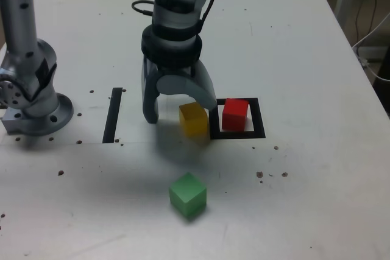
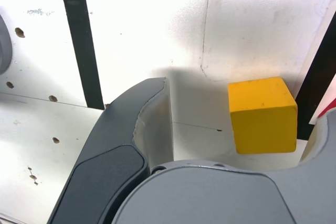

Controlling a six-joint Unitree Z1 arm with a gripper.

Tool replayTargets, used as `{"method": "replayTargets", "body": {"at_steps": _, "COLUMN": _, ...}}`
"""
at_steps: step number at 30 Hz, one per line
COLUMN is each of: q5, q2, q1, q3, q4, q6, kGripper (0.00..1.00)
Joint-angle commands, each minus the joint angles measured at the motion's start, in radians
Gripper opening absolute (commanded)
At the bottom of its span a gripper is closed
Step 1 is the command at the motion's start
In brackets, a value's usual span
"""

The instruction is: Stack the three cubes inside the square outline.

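Observation:
The red cube (image 1: 234, 114) sits inside the square outline (image 1: 256, 133) of black tape. The yellow cube (image 1: 194, 119) rests on the table just outside the outline, on the exterior view's left, touching or nearly touching the tape. My gripper (image 1: 181, 112) is open and still above it, one finger on each side, with a clear gap to the cube. In the wrist view the yellow cube (image 2: 262, 114) lies nearer one finger, well apart from the other finger (image 2: 142, 124), with the outline's tape (image 2: 315, 82) just beyond it. The green cube (image 1: 187, 195) stands alone nearer the front edge.
A straight black tape strip (image 1: 113, 114) (image 2: 79, 40) lies to the exterior view's left of the gripper. The arm's grey base (image 1: 36, 105) stands at the far left. Small screw holes dot the white table (image 1: 304, 199). Cables hang off the right edge.

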Motion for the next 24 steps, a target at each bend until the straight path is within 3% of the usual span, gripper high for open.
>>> {"method": "replayTargets", "body": {"at_steps": 1, "q5": -0.003, "q2": 0.019, "q1": 0.004, "q3": 0.012, "q4": -0.026, "q6": -0.002, "kGripper": 0.92}}
{"method": "replayTargets", "body": {"at_steps": 12, "q5": -0.003, "q2": 0.058, "q1": 0.014, "q3": 0.027, "q4": -0.089, "q6": -0.003, "kGripper": 0.88}}
{"method": "replayTargets", "body": {"at_steps": 21, "q5": -0.005, "q2": 0.054, "q1": 0.024, "q3": 0.018, "q4": -0.058, "q6": -0.005, "kGripper": 0.63}}
{"method": "replayTargets", "body": {"at_steps": 24, "q5": -0.006, "q2": 0.049, "q1": 0.024, "q3": 0.019, "q4": -0.059, "q6": -0.011, "kGripper": 0.60}}
